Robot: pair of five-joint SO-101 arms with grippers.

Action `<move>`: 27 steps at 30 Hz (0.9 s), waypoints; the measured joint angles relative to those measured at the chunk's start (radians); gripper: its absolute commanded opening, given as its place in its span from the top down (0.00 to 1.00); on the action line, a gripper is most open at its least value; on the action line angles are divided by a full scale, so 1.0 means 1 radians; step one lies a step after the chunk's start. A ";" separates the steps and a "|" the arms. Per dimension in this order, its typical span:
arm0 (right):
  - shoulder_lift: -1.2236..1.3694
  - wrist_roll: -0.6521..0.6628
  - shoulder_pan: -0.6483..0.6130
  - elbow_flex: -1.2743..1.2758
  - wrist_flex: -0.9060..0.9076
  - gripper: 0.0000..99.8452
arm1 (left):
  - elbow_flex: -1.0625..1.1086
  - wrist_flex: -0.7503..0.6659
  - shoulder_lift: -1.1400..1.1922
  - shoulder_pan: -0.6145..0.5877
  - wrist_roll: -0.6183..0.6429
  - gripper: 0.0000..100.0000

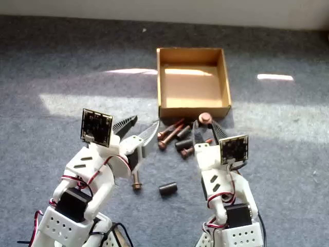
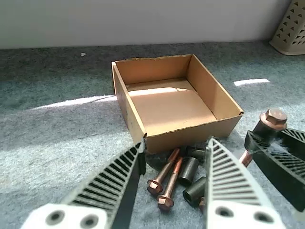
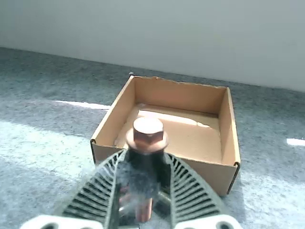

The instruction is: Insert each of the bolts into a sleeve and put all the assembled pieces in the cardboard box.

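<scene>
On the desk (image 1: 61, 67) the box (image 1: 193, 87) sits far centre. The left end effector (image 1: 146, 121) gapes, empty; the right end effector (image 1: 203, 123) clamps a sleeved bolt (image 1: 205, 119) (head up) near the box. Loose bolts (image 1: 171, 133) and sleeves (image 1: 183, 144) lie between them.

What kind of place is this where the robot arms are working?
Probably an indoor room used for robot practice: a grey carpet-like surface, a plain wall behind it, and sunlight falling into a cardboard box beside loose bolts.
</scene>
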 measured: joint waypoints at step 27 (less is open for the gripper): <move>0.000 0.000 0.066 0.000 0.046 0.99 | 0.387 0.000 0.000 -0.436 0.002 1.00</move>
